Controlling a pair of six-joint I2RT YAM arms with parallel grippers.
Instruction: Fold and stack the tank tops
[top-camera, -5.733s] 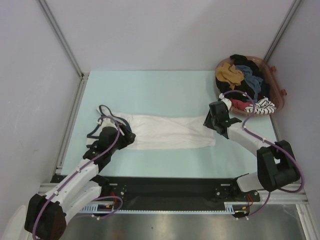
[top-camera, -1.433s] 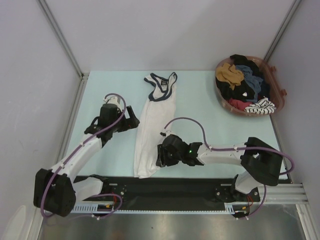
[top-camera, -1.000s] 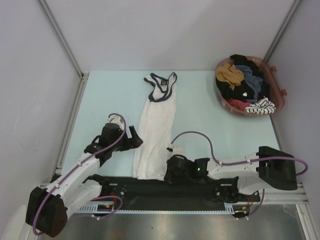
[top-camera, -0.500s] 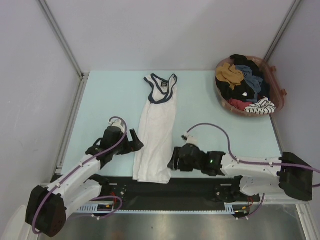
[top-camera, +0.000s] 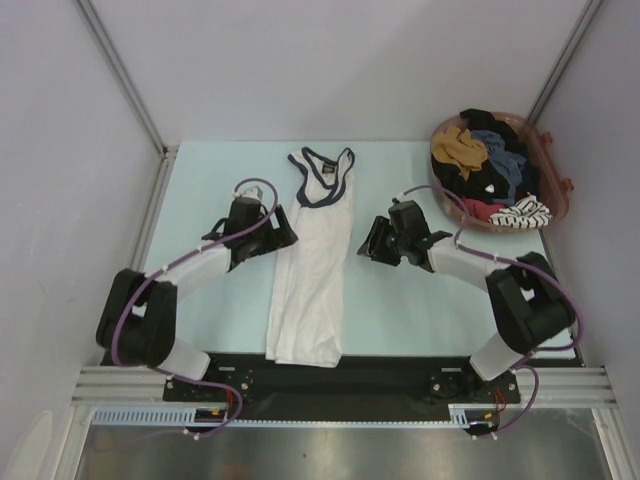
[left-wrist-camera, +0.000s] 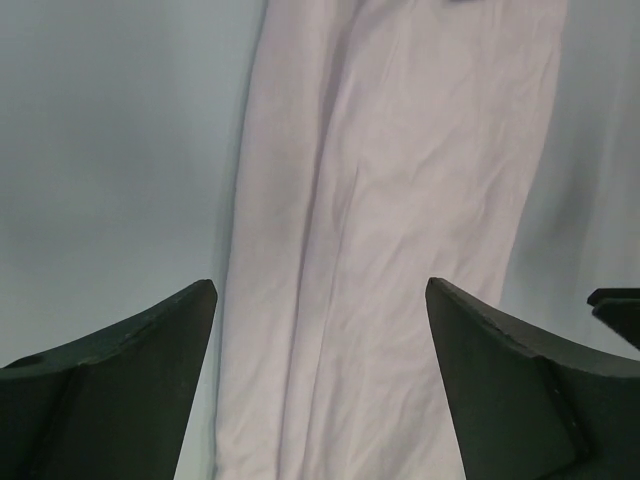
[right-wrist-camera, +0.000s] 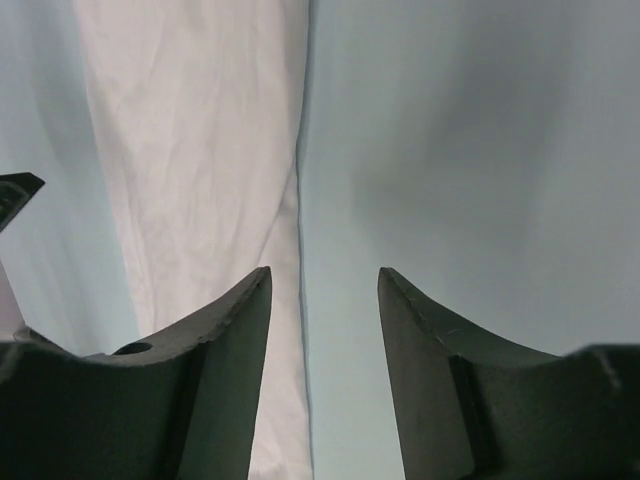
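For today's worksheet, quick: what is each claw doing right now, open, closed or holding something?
Left claw: open, holding nothing, over the white tank top.
Right claw: open, holding nothing, beside it.

The white tank top (top-camera: 310, 270) is soft, matt cloth, finely creased, with a dark cloth trim (top-camera: 322, 170) at neck and straps. The tabletop (top-camera: 220, 180) is a smooth, matt, pale green sheet. The left gripper (left-wrist-camera: 318, 290) and the right gripper (right-wrist-camera: 325, 275) have dark, matt plastic fingers. The basket (top-camera: 540, 135) is glossy, translucent brown plastic and holds a jumble of cloth clothes (top-camera: 485, 165). A dull, brushed metal plate (top-camera: 330, 455) runs along the near edge.
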